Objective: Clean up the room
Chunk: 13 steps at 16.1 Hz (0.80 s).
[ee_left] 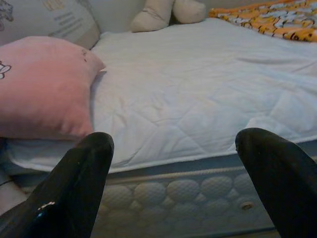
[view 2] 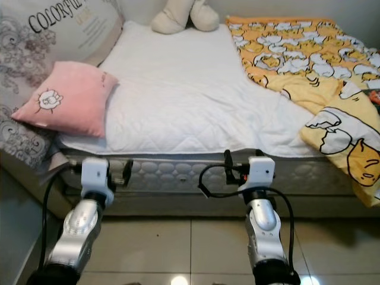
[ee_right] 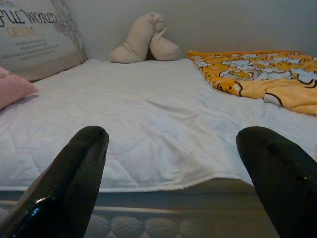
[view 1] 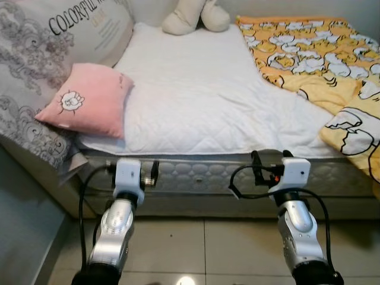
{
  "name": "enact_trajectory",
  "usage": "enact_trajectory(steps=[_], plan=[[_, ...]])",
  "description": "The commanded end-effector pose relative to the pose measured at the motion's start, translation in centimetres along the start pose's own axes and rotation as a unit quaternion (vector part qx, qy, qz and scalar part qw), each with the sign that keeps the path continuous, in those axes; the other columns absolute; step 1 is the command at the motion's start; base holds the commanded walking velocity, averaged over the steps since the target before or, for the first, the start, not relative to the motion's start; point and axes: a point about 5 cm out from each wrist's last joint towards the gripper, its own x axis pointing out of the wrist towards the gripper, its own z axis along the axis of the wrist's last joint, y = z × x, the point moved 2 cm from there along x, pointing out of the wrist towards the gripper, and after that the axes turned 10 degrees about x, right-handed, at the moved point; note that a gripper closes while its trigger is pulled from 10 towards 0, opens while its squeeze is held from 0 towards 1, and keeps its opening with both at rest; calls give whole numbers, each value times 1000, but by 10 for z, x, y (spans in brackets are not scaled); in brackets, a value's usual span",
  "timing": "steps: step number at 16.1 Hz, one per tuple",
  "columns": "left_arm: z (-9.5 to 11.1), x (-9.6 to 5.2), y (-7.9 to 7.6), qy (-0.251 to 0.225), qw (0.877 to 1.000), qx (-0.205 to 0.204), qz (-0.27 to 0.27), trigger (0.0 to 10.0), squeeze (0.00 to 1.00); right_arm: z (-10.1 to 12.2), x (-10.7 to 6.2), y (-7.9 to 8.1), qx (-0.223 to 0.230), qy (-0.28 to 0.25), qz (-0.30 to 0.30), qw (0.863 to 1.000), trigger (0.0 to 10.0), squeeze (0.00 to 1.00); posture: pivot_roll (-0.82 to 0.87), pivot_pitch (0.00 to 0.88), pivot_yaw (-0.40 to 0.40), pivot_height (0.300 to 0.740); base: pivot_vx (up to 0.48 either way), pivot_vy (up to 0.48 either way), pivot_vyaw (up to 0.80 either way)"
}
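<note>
Bed (view 1: 202, 101): landmark of the scene; white quilted cover, robot standing at its near long edge on a tiled floor (view 1: 202, 249).
Blanket (view 1: 320, 59): yellow-orange with a cartoon print, crumpled along the bed's right side, one corner spilling over the near edge.
Pink cushion (view 1: 89, 98): at the bed's near left corner, leaning on the large printed pillow (view 1: 53, 47) propped along the left side.
Cream plush (view 1: 193, 15): at the far side of the bed, against the wall.
Left gripper (ee_left: 173, 163): level with the mattress edge, close to the pink cushion; fingers spread wide, holding nothing.
Right gripper (ee_right: 173, 163): level with the mattress edge, nearer the blanket; fingers likewise apart and empty.
Containers: none can be made out.
Progress: judged early; blanket unfolded, cushion askew, nothing yet grasped.
Remaining: probably straightening the blanket and setting the cushion in order.
</note>
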Motion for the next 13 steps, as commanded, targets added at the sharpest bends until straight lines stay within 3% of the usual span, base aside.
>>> enact_trajectory(steps=[1,3,9,13], plan=[[-1,2,0,9,1000,-8,4,10000,0,0,1,-4,-3,-1,-9,1000,10000,0,-77,0,40,740,0,-469,0],[6,10,-3,5,1000,-14,7,10000,0,-2,1,-6,-2,4,-21,1000,10000,0,-78,0,41,740,0,-459,213],[12,19,-15,2,1000,-15,-20,10000,0,-9,-4,-13,-12,12,-42,999,10000,0,-108,0,60,740,0,-455,731],[18,22,-23,-10,999,-15,-44,10000,0,-8,-3,-12,-17,9,-42,999,10000,0,-119,0,65,740,0,-453,0]])
